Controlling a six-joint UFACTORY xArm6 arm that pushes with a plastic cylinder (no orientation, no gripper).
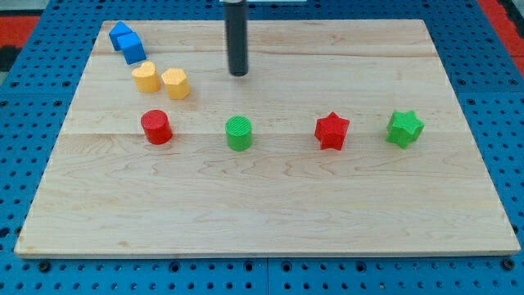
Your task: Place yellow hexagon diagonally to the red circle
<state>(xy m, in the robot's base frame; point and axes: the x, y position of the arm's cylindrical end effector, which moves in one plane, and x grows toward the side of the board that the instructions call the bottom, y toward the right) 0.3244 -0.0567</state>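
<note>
The yellow hexagon point(175, 83) sits on the wooden board point(270, 205) at the upper left, just up and to the right of the red circle point(155, 127). A second yellow block point(146, 77), rounded in shape, touches the hexagon's left side. My tip point(238, 74) is on the board to the right of the yellow hexagon, about a block and a half away, touching no block.
Two blue blocks point(126, 41) lie near the board's top left corner. A green circle point(239, 133), a red star point(332, 130) and a green star point(404, 128) stand in a row to the right of the red circle.
</note>
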